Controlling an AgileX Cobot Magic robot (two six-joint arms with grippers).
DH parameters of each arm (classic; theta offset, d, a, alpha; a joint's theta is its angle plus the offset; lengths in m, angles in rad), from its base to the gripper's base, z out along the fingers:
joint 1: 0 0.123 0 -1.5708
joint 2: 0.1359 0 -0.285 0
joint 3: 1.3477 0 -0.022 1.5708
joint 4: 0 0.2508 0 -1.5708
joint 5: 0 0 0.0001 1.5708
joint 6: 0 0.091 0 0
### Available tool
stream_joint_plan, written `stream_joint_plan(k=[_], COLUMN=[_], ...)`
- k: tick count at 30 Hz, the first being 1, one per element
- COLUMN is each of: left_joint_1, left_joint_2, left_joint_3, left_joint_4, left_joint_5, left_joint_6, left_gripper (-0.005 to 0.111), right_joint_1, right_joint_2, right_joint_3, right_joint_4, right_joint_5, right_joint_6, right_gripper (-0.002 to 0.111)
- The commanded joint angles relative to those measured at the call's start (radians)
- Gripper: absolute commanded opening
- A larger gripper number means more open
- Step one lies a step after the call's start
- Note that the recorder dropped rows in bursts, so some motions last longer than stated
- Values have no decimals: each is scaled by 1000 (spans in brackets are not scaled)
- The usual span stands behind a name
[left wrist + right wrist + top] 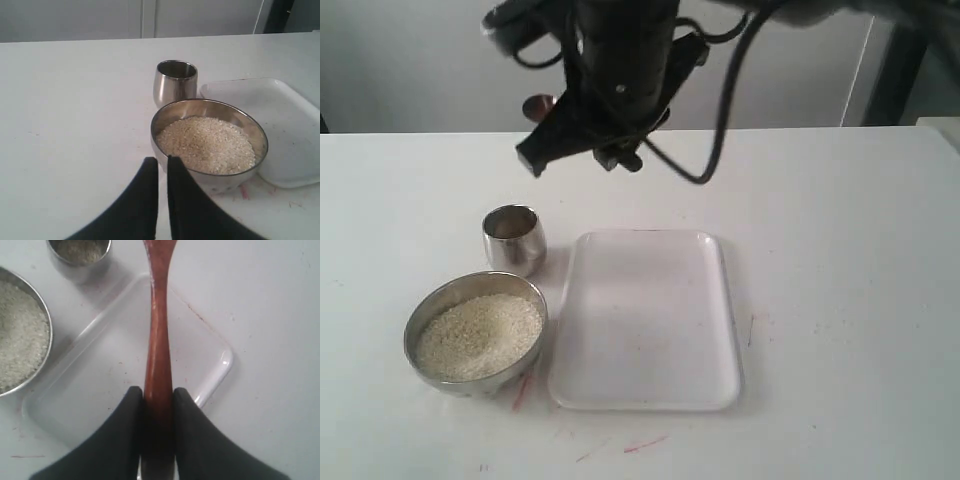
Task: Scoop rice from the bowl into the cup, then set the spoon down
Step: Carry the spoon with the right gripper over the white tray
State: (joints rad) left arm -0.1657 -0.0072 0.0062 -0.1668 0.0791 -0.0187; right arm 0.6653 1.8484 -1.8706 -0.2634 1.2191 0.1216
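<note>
Right gripper: clamped on spoon handle
Beneath it: white tray
To one side: cup, bowl with rice
Left gripper: closed, empty, near bowl

White table before a pale wall.

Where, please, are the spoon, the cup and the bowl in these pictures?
spoon (158, 340): right wrist view, middle of its wooden handle.
cup (515, 250): exterior view, its outer side wall.
bowl (207, 106): left wrist view, bare inner wall at the far rim.
</note>
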Motion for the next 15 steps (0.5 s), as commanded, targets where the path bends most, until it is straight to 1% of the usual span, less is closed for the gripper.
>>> stream_joint_plan(k=[1,3,7,15], left_joint_1=[-6,-6,-6,-6], left_joint_2=[7,7,7,7], left_joint_3=[-6,-6,-6,-6], left_joint_4=[-10,-10,-10,-10], left_joint_5=[-3,-3,-3,-3], left_joint_6=[0,0,0,0], left_gripper=[14,14,14,14], right_joint_1=[-49,-51,-58,-58], right_joint_2=[-98,-142,-225,-365], right_joint_3=[47,98,210,447], right_joint_4=[48,35,72,185], right_joint_5=[2,2,2,2], right_joint_6=[19,39,71,275], right_gripper=[0,0,0,0])
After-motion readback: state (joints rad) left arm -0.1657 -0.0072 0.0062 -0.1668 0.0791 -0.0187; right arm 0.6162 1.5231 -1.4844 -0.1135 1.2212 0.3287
